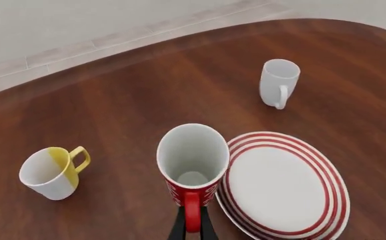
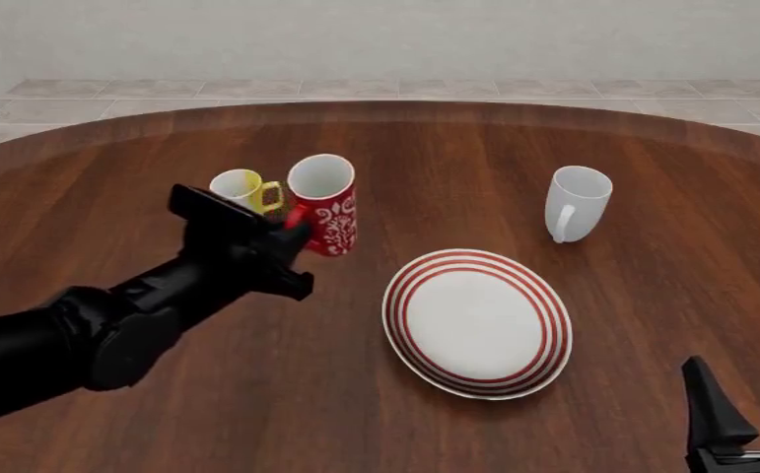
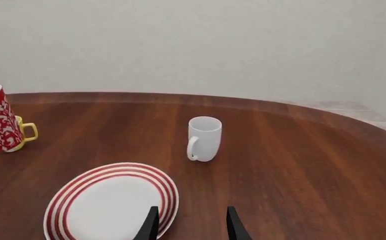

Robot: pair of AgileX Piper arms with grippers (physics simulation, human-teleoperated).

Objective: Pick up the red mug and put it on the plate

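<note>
While the left gripper (image 1: pixel 193 227) pinches the red handle of the red mug (image 2: pixel 323 206) between its two dark fingers, the mug stands upright with its white inside showing; in the front view it sits left of the plate (image 2: pixel 478 321) and not over it; whether its base touches the wooden table (image 2: pixel 353 394) or hangs just above cannot be told; the left wrist view shows the mug just beside the plate's red-ringed rim. A white mug with a yellow handle (image 2: pixel 245 187) stands close behind the red mug on its far-left side, partly hidden by the arm in the front view. A plain white mug (image 2: pixel 577 202) stands upright well apart to the right, beyond the plate, its handle turned toward the camera. The right gripper (image 3: pixel 190 225) hangs near the table's front right edge, its fingers spread apart and holding nothing; the plate lies ahead of it, toward the left.
</note>
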